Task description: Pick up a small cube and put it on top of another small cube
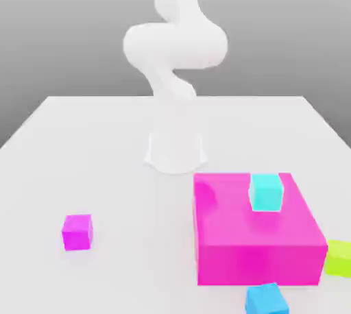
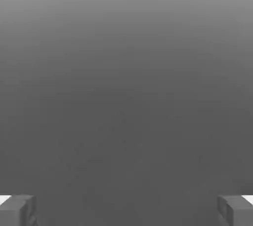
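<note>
The arm (image 1: 175, 52) rises in the upper middle of the exterior view, its base (image 1: 175, 149) planted at the centre of the white table (image 1: 89, 141), and none of the cubes is anywhere near its hand yet. In the hand view the gripper (image 2: 126, 210) stands wide open with nothing between its fingers (image 2: 17, 210), which sit at the two lower corners of that frame over plain grey. The magenta cube (image 1: 77, 231) lies alone at the lower left of the exterior view, well apart from everything else, so reaching it looks easy enough. The trouble, I would guess, sits at the lower right: a big magenta block (image 1: 257, 237) carries a cyan cube (image 1: 265, 191) on its top, a blue cube (image 1: 265, 299) lies just in front of it at the bottom edge, and a green cube (image 1: 339, 258) is pressed close to its right side. The block shares the small cube's colour, so it could be mistaken for the target. If the cyan cube is chosen as the base, it stands higher than the rest and the carried cube could clip it on the way in. The blue and green ones are crowded by the block, leaving little room for open fingers. A skewed grasp or an off-centre release would likely topple the stack.
</note>
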Robot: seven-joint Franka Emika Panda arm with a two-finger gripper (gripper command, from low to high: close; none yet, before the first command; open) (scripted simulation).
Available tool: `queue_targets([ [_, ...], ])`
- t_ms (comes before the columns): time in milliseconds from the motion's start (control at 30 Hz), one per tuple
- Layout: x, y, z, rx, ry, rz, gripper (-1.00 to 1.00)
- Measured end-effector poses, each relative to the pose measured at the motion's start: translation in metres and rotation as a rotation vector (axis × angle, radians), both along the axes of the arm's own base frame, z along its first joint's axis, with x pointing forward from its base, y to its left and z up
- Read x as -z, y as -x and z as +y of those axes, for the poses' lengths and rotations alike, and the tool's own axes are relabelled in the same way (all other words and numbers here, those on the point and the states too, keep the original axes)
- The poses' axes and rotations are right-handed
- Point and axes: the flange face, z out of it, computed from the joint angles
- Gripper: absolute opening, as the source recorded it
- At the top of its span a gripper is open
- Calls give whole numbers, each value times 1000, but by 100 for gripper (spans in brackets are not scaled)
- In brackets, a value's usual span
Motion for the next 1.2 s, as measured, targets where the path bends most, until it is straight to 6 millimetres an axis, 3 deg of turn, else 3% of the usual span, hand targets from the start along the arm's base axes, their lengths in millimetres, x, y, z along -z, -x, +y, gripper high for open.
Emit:
queue_targets([
  [167,124,-47,-56,-28,0,178,0],
  [333,246,-52,-103,-47,5,347,0],
  [500,357,-20,-141,-61,16,514,0],
  [667,449,44,-174,-63,33,686,0],
  [733,467,53,-178,-69,41,710,0],
  [1033,526,56,-177,-74,44,720,0],
  [1067,531,57,-177,-74,42,720,-100],
  [1200,531,57,-177,-74,40,721,-100],
])
